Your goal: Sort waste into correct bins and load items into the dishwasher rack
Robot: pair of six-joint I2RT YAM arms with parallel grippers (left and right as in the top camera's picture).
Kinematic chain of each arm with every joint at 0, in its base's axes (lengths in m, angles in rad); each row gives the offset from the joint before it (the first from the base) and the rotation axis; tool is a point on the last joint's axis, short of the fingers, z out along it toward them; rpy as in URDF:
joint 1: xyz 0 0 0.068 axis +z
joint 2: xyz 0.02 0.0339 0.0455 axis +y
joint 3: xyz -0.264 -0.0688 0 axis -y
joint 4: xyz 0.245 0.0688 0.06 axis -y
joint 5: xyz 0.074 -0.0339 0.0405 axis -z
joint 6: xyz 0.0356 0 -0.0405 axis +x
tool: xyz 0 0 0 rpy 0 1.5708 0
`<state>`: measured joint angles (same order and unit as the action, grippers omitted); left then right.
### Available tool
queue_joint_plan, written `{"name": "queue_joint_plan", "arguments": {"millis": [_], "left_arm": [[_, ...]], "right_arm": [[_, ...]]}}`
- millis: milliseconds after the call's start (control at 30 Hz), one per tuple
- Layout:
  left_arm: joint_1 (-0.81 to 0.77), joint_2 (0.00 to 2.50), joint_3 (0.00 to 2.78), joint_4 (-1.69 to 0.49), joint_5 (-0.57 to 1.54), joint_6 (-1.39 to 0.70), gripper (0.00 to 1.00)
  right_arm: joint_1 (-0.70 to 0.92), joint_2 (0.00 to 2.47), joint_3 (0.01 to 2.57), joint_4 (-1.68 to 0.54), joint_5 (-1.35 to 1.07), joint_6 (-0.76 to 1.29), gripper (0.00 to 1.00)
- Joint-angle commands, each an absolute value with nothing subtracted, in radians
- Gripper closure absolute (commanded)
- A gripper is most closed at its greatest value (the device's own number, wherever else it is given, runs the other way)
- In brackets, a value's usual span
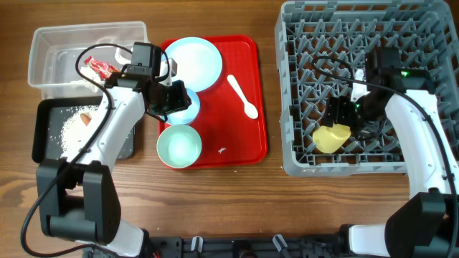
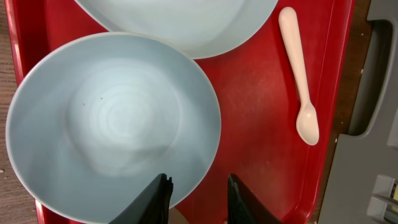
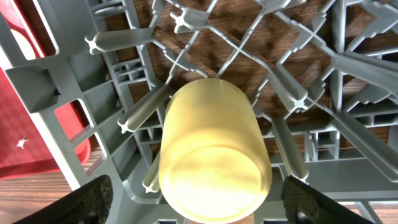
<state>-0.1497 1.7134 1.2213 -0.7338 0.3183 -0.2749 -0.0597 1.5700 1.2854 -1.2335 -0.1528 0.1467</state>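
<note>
Two grippers, both with jaws apart. The right gripper point(image 3: 199, 202) stands wide on either side of the small yellow cup point(image 3: 214, 155), with a gap at each flank. The cup leans among the pegs of the grey dishwasher rack point(image 3: 37, 81). The left gripper point(image 2: 199, 199) has narrowly parted jaws above the rim of the whitish-blue bowl point(image 2: 112, 118) on the red tray point(image 2: 261, 124). A finger brushing the cup could likely topple it. A thin rim pinch may let the bowl slip.

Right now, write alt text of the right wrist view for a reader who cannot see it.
A small yellow cup rests, base toward the camera, among the grey pegs of the dishwasher rack, between the wide-open fingers of the right gripper. A red tray shows beyond the rack's wall.
</note>
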Motion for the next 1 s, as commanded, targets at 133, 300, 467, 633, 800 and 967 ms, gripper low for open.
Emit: {"name": "queue_joint_plan", "arguments": {"millis": [133, 300, 467, 633, 800, 967], "left_arm": [[-0.154, 1.694, 1.223, -0.734, 0.308, -0.269, 0.7], [-0.145, 1.683, 1.231, -0.74, 0.29, -0.269, 0.73], [-0.093, 1.599, 1.283, -0.812, 0.284, -0.268, 0.69], [0.002, 1.454, 1.296, -0.881, 0.175, -0.269, 0.47], [0.132, 1.344, 1.296, -0.934, 0.038, -0.269, 0.1], [0.218, 1.323, 1.296, -0.953, 0.036, -0.269, 0.0]], "right_arm": [[-0.053, 1.58, 1.297, -1.227, -0.155, 0.133, 0.03], [-0.053, 1.564, 1.38, -1.254, -0.155, 0.133, 0.01], [-0.041, 1.531, 1.54, -1.303, -0.186, 0.098, 0.0], [0.054, 1.505, 1.598, -1.261, -0.305, 0.081, 0.0], [0.229, 1.542, 1.595, -1.155, -0.366, 0.136, 0.02], [0.418, 1.629, 1.595, -1.038, -0.363, 0.218, 0.08]]}}
